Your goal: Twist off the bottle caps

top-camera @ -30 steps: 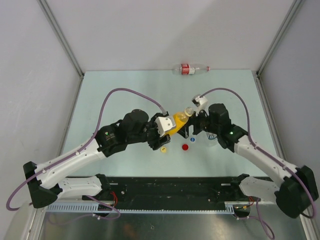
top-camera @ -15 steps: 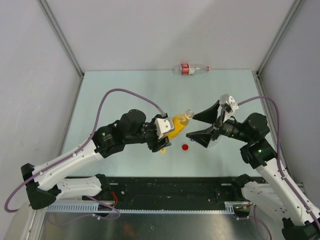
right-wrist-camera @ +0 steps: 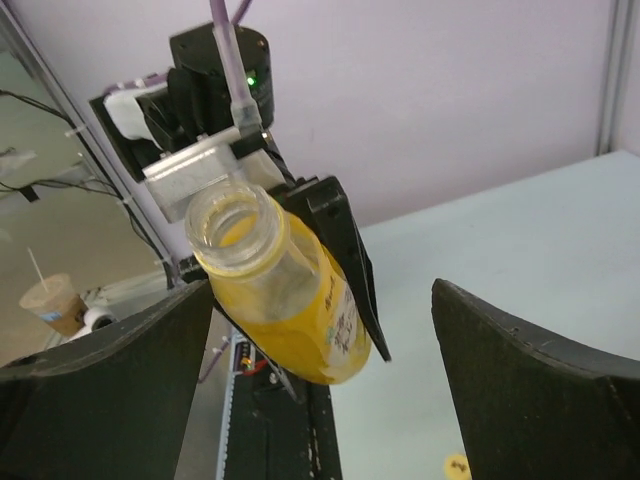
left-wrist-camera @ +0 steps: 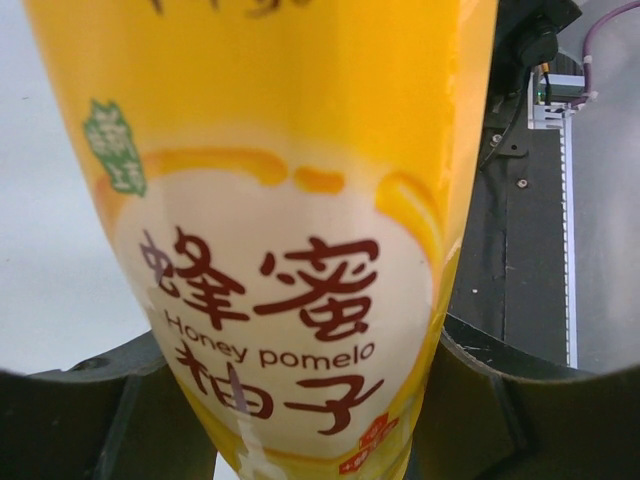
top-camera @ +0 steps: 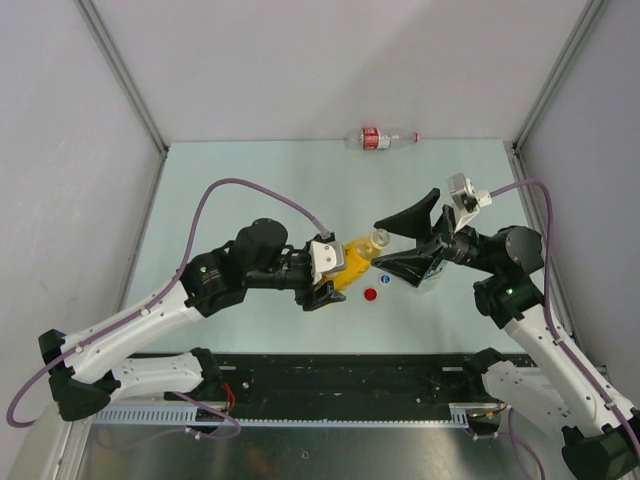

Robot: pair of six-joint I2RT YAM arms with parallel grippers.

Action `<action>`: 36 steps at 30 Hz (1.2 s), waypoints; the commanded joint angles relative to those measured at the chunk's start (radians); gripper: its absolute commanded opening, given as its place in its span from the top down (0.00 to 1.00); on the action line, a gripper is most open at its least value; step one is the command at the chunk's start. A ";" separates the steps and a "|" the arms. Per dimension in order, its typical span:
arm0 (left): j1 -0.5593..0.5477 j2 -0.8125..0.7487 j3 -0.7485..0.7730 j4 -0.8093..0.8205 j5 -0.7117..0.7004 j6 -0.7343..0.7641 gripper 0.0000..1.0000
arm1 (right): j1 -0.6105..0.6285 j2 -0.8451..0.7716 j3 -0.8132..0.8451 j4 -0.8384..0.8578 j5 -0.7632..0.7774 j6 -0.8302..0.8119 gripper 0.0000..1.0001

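the left gripper (top-camera: 330, 280) holds the yellow bottle (right-wrist-camera: 290, 310) near the middle of the desk (top-camera: 250, 180). its jaws pinch the bottle's labelled body from both sides, as the left wrist view shows. the bottle is lifted off the desk and tilted, with its neck pointing to the right, toward the other arm. in the right wrist view the mouth is open and bare, with no cap on it.

just right of that grip, near the bottle, the red cap (top-camera: 371, 295) and the blue cap (top-camera: 385, 281) lie loose on the desk, close together. the yellow cap (right-wrist-camera: 455, 465) shows only in the right wrist view, also lying on the desk.

at the far edge the slim clear bottle (top-camera: 380, 138) lies on its side, well apart from both arms. its mouth is too small to read.

the right gripper (top-camera: 382, 247) faces the yellow bottle's neck with its jaws spread wide, one on each side of the mouth and touching nothing. the short clear bottle (top-camera: 427, 284) is mostly hidden under this arm, so i cannot tell whether its top is bare.

with three caps loose on the desk and the held bottle open, the unscrewing looks done or very nearly so. what seems next is for the right gripper to grasp the yellow bottle by its neck.
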 commanded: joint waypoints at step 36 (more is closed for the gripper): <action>-0.002 0.015 -0.010 0.026 -0.033 0.039 0.40 | 0.086 -0.005 0.008 0.106 0.013 0.000 1.00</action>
